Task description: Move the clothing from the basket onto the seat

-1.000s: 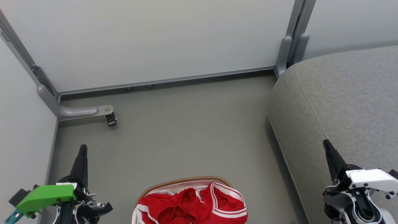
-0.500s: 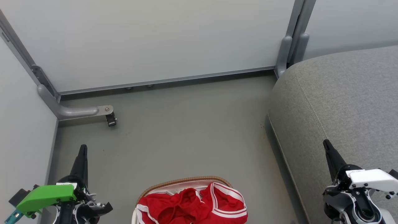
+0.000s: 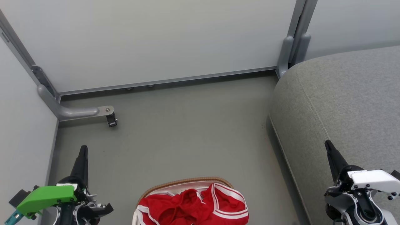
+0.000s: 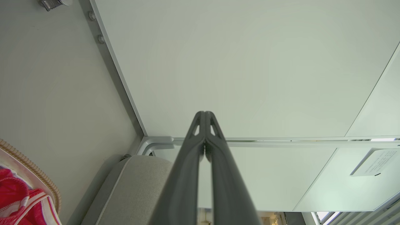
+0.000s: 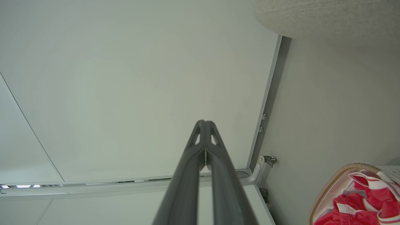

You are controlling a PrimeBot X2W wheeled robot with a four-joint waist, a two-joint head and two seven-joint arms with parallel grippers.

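Red clothing (image 3: 193,207) with white stripe trim lies bunched in the basket (image 3: 187,182), whose brown woven rim shows at the bottom middle of the head view. The grey seat (image 3: 343,100) fills the right side. My left gripper (image 3: 83,150) is shut and empty at the lower left, left of the basket. At the lower right, over the seat's front part, my right gripper (image 3: 328,145) is shut and empty too. The left wrist view has the shut left gripper (image 4: 204,114), the clothing (image 4: 15,200) and the seat (image 4: 137,187). The right wrist view has the shut right gripper (image 5: 204,122), the clothing (image 5: 359,203) and the basket rim (image 5: 328,184).
Pale partition panels (image 3: 156,40) wall the far side and the left. A grey metal foot with a small black caster (image 3: 111,120) juts onto the grey floor (image 3: 187,131) at the left. A grey post (image 3: 290,50) stands at the seat's far corner.
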